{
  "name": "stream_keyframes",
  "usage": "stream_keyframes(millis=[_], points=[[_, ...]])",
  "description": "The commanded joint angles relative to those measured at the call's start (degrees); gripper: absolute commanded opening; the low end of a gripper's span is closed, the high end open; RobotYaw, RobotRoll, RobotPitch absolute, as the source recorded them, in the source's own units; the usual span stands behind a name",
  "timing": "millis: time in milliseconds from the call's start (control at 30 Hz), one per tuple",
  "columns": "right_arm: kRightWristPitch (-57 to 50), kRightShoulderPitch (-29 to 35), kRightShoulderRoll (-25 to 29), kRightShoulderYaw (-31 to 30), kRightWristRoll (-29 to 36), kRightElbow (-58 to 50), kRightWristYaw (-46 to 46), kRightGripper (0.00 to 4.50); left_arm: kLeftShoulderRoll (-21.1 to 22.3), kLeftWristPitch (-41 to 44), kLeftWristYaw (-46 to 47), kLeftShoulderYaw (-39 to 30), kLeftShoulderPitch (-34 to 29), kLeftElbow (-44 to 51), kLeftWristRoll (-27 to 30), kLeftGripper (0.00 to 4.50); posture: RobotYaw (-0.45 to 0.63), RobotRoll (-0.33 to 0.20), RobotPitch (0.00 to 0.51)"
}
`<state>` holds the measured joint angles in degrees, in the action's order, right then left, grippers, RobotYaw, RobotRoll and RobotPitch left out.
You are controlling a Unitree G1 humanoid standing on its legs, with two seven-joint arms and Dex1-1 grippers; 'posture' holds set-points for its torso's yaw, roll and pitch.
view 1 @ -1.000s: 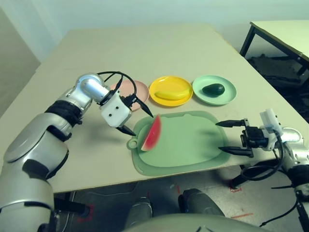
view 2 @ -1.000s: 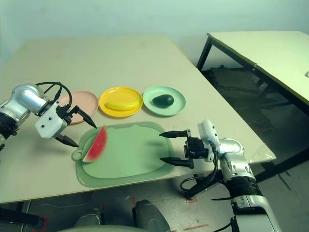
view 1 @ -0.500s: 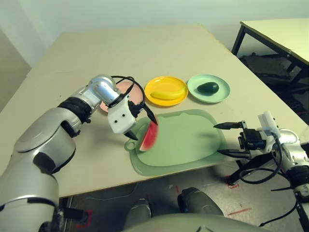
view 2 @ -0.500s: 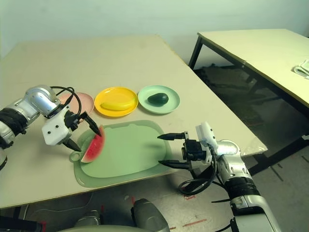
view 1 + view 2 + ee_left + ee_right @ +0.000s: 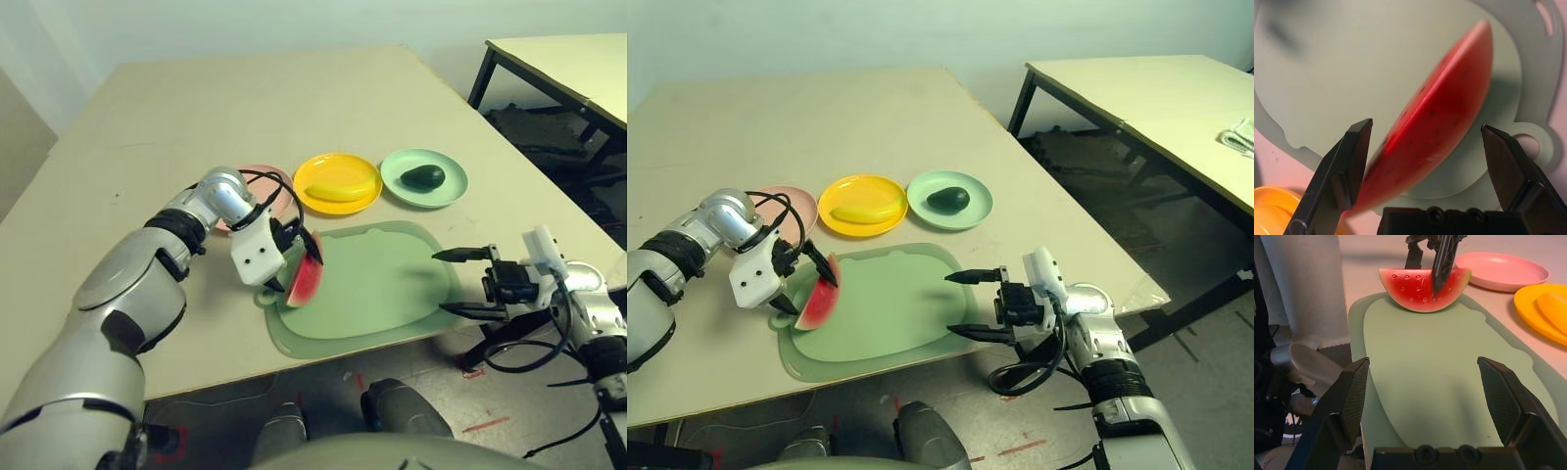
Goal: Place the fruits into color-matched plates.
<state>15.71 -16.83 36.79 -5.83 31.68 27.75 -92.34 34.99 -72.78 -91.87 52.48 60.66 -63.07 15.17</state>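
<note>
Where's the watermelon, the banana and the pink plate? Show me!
watermelon (image 5: 307, 281): left eye view, on its red flesh.
banana (image 5: 340, 191): left eye view, on its yellow middle.
pink plate (image 5: 1503, 270): right wrist view, on its bare inner surface.

- Your watermelon wedge (image 5: 306, 278) stands on its green rind at the green mat's 9 o'clock edge.
- Your yellow banana (image 5: 340, 191) lies in the yellow plate (image 5: 339, 169).
- Your dark avocado (image 5: 423, 177) sits in the mint plate (image 5: 458, 186).
- The pink plate (image 5: 285, 183) holds no fruit.
</note>
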Motion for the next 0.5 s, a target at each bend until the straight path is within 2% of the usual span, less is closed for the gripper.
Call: stream_keyframes(millis=[33,100,200,433,500], points=[[-0.36,0.1,-0.26,0.5,-0.86,-0.24,-0.16,4.44,-0.86,0.86,-0.63,-2.57,-1.3,-0.61,-2.02,4.5,-0.3,0.0,0.009],[-0.31,0.21,-0.36,0.45,-0.98,-0.24,-0.16,4.44,-1.05,1.33,-0.63,-3.37,-1.67,-0.47,-2.85,4.5,-0.3,0.0,0.009],[-0.24,0.5,-0.31,0.36,-1.06,-0.28,-0.16,4.5,-1.09,2.31,-0.63,-4.19,-1.92,-0.41,-3.74,3.94,-0.3,0.0,0.011],[0.14,0.78,-0.33,0.25,-1.47,-0.36,-0.16,4.5,-0.87,4.11,-0.63,-5.65,-1.76,-0.57,-5.16,1.65,-0.3,0.0,0.011],[0.24,0.72,-0.45,0.26,-1.53,-0.27,-0.16,4.5,-0.82,4.42,-0.63,-5.95,-1.78,-0.59,-5.52,1.39,-0.3,0.0,0.011]])
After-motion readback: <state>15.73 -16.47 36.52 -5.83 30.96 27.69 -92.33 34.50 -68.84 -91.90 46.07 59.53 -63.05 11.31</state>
